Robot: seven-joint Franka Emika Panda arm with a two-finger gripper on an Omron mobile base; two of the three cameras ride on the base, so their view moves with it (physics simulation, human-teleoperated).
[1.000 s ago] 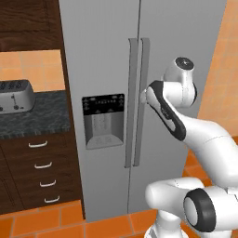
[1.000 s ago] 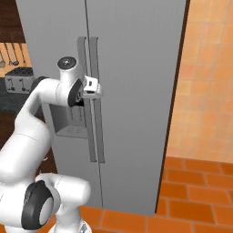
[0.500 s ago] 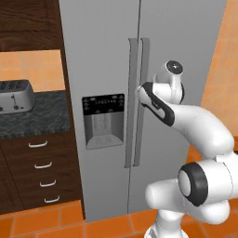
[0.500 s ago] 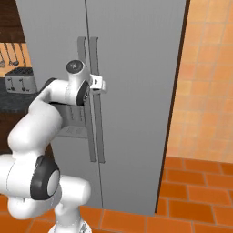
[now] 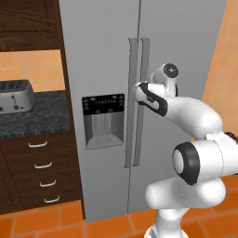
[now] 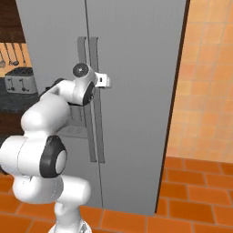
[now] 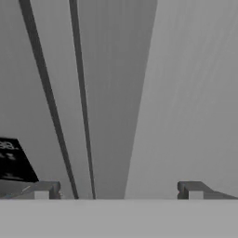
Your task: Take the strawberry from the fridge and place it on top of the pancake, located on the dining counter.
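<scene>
The tool (image 7: 118,189) stands with its jaws spread wide, close up against the shut fridge (image 5: 102,56). Straight ahead both grey doors block the way. The two upright handles (image 5: 138,102) lie ahead of the tool's left half; flat door faces its right half. To its left the black dispenser panel (image 7: 13,159) sits recessed.

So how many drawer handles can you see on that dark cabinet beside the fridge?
4, stacked down the cabinet left of the fridge: top, second, third, bottom. More may lie outside the picture.
</scene>
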